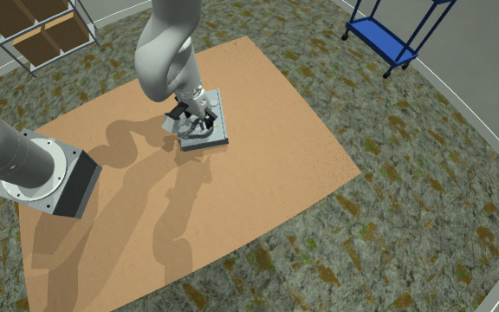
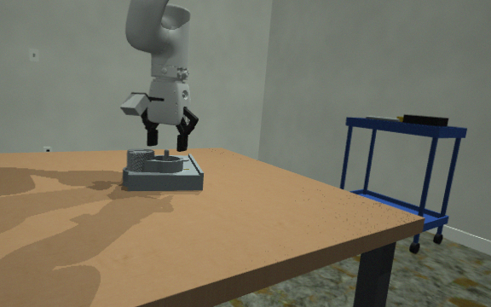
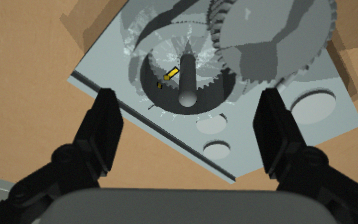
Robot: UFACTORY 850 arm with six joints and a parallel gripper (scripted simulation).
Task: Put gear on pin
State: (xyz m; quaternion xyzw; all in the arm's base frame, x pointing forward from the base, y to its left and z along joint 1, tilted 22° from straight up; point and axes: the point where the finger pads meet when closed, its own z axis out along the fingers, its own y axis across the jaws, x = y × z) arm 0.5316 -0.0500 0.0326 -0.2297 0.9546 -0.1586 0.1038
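Observation:
My gripper (image 2: 167, 142) (image 3: 187, 105) is open and empty, above the timing case (image 1: 206, 144) (image 2: 164, 182). The loose gear (image 3: 206, 62) sits around the pin (image 2: 166, 153) (image 3: 187, 80), deep inside the collar (image 2: 173, 165) (image 3: 215, 97). Its yellow arrow (image 3: 171, 73) points to the lower left in the wrist view, roughly toward a small dark-and-yellow patch (image 3: 159, 85) at the collar's inner wall. A thin dark tick (image 3: 151, 107) lies by the rim on that side. Exact alignment and whether the gear is fully seated cannot be told.
A taller toothed gear (image 2: 140, 161) (image 3: 280, 25) stands on the case beside the collar. A raised lip (image 3: 155, 127) runs along one case edge. The case stands on the wooden table (image 1: 267, 152). A blue cart (image 1: 375, 39) (image 2: 403, 128) stands beyond it.

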